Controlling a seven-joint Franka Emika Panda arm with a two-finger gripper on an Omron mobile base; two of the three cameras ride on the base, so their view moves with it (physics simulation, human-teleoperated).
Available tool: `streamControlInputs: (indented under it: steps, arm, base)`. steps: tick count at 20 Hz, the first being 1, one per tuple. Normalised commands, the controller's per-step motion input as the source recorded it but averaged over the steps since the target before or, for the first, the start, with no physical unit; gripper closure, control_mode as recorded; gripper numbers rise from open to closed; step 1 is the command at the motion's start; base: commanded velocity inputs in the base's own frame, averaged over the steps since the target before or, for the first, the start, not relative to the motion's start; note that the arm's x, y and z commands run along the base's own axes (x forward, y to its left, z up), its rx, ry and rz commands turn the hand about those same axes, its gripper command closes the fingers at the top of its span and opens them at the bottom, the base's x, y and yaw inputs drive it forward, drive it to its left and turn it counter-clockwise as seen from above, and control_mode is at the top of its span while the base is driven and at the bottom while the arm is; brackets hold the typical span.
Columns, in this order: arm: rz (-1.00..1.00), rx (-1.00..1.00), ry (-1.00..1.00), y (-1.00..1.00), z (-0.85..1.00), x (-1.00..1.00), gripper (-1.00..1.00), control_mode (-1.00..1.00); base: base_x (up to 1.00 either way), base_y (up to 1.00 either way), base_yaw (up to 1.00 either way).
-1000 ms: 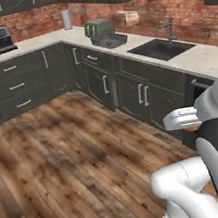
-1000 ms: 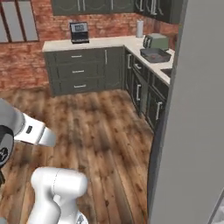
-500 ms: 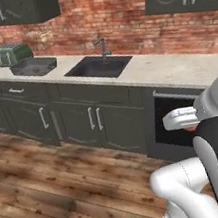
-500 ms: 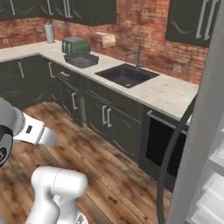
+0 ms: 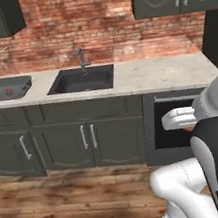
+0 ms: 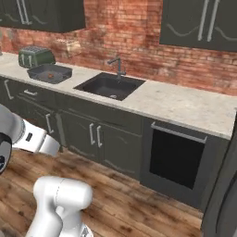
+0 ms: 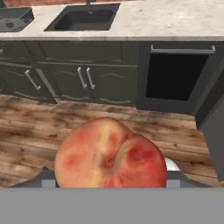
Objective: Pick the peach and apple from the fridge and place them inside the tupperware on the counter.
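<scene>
While the hand view is looking down over the wooden floor, the peach is sitting large and close at the bottom of it, right where the fingertips rise, so the gripper is apparently clamping it, though the fingers themselves are hiding behind the fruit. Beyond it, dark cabinet doors and a black oven front are standing under the pale counter. Farther along, the black sink with its faucet is lying in the counter. At the far end, the tupperware is resting on the counter just beside the green toaster, and something small and red is lying inside it.
</scene>
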Motion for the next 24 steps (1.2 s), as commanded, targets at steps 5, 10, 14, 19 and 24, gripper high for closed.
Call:
streamControlInputs:
  steps: [5, 10, 14, 19, 24]
  arm:
    - [0.00, 0.00, 0.00, 0.00, 0.00, 0.00, 1.00, 1.00]
    - [0.00, 0.00, 0.00, 0.00, 0.00, 0.00, 1.00, 1.00]
    - [0.00, 0.00, 0.00, 0.00, 0.00, 0.00, 1.00, 1.00]
    - [0.00, 0.00, 0.00, 0.00, 0.00, 0.00, 1.00, 1.00]
    - [0.00, 0.00, 0.00, 0.00, 0.00, 0.00, 1.00, 1.00]
  base:
    - [0.88, 1.00, -0.47]
    - [0.83, 1.00, -0.27]
    - [0.82, 1.00, -0.14]
    - [0.79, 1.00, -0.08]
    - [0.76, 1.00, -0.04]
